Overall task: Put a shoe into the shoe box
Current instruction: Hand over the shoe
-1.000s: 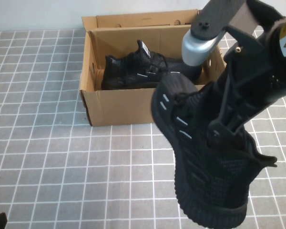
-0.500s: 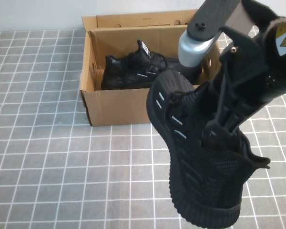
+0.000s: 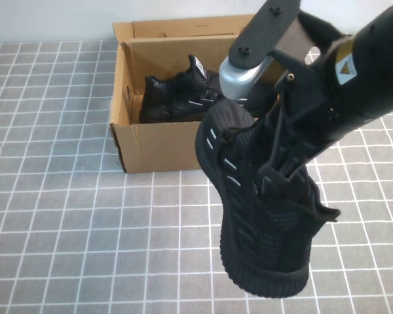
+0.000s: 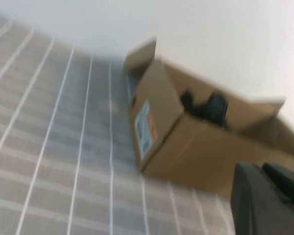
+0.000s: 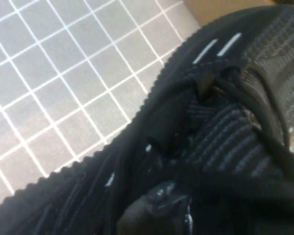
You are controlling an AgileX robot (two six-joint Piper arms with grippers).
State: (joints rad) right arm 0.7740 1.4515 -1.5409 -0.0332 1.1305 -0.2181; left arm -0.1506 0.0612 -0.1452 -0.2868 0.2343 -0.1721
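Note:
My right gripper (image 3: 275, 178) is shut on the black knit shoe (image 3: 262, 242) at its collar and holds it in the air, toe up, heel down, in front of the shoe box's near right corner. White dashes show on the shoe's side. In the right wrist view the shoe (image 5: 225, 132) fills the frame around the gripper (image 5: 154, 210). The brown cardboard shoe box (image 3: 164, 147) stands open at the back, also seen in the left wrist view (image 4: 196, 142). My left gripper (image 4: 269, 200) is shut and empty, raised on the left, out of the high view.
The matching black sneaker (image 3: 183, 98) lies on its side inside the box, and also shows in the left wrist view (image 4: 210, 105). The box lid (image 3: 183, 27) stands open at the back. Grey tiled table (image 3: 65, 216) spreads to the left and front.
My right arm has carried the shoe left and a little toward the box. The left gripper has slipped out of the high view's bottom left corner.

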